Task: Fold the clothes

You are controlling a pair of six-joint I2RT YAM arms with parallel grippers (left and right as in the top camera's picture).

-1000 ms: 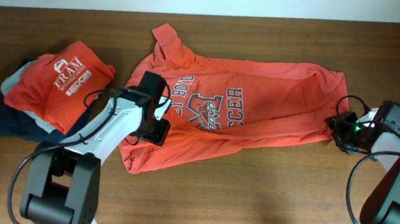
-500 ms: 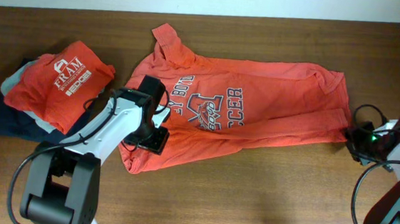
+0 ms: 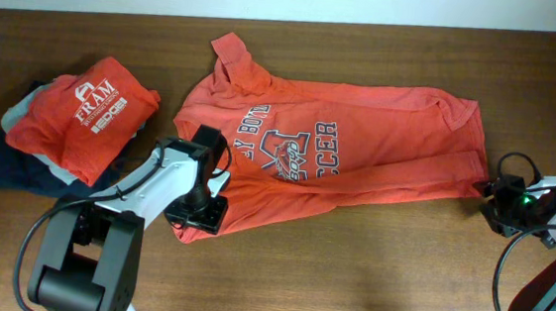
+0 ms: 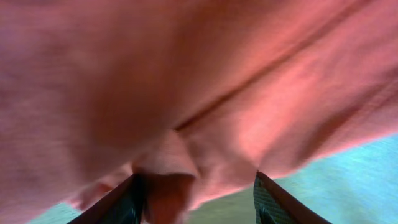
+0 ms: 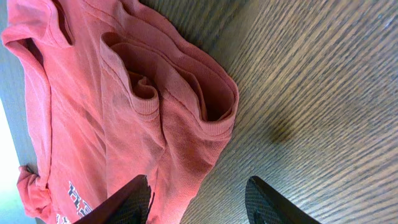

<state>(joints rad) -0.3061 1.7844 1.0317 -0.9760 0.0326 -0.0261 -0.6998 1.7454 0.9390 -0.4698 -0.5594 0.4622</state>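
At my far left sits a stack of folded garments [image 3: 30, 151], a small red shirt with a white logo [image 3: 83, 110] on top of grey and navy ones, well apart from my work. My left gripper [image 4: 196, 198] rests on the lower left edge of the large orange-red short-sleeved T-shirt [image 3: 357, 157]. Its jaws stand apart, and a bunched fold of the cloth hangs between them. The fold brushes one finger [image 4: 127, 202] only and is not pinched. The T-shirt lies rumpled, print side up, across the middle of the brown wooden table [image 3: 348, 270]. My right gripper [image 5: 199, 200] hovers just beside the shirt's lower right corner, where the layered hem curls. Its jaws are spread with nothing held, mostly bare wood showing between them.
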